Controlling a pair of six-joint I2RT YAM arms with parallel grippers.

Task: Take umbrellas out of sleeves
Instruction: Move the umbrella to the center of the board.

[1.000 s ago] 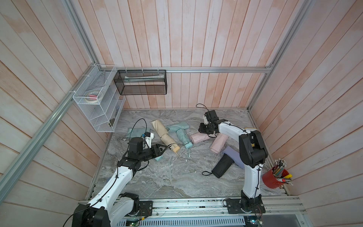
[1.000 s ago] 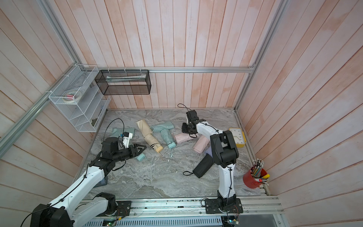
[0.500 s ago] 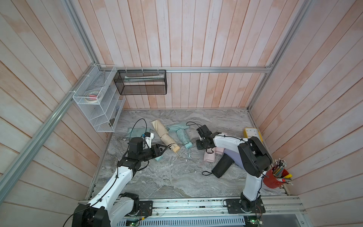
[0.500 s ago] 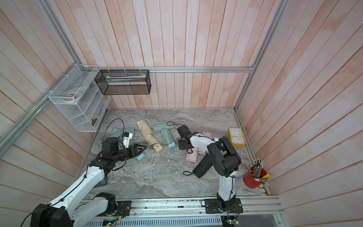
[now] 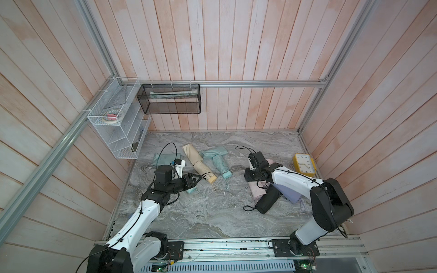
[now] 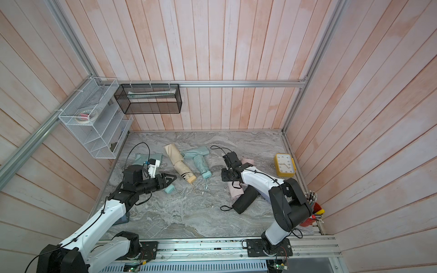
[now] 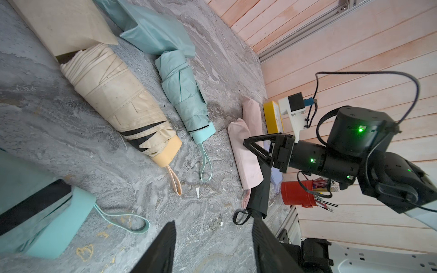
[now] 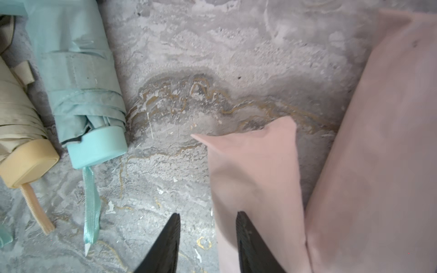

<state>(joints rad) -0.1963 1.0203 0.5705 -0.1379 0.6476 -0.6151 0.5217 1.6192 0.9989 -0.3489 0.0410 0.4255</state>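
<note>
- The left arm [image 5: 142,212] rises from the rail at the lower left of a top view. Its forearm slants up-right, low over the counter [image 5: 212,219]. Its pincer [image 7: 214,224] points right with jaws apart and empty, and a second mint umbrella [image 5: 191,189] lies just beside it.
- The right arm [image 5: 295,182] bends at a high elbow at lower right and reaches up-left to mid-frame. Its pincer [image 8: 207,214] tips down at the pink sleeve [image 8: 255,179]. The jaws are apart and the sleeve's edge reaches into the gap, not pinched.
- The cream-yellow umbrella [image 5: 201,165] lies left of centre, with its long axis running upper left to lower right. Its handle is at lower right and its top end sits in the cream sleeve [image 5: 189,151].
- The mint umbrella [image 5: 220,164] lies parallel just right of it, handle at lower right too.
- The black umbrella [image 5: 268,201] runs upper right to lower left, with its cord loop at lower left and its upper end under the right forearm.
</note>
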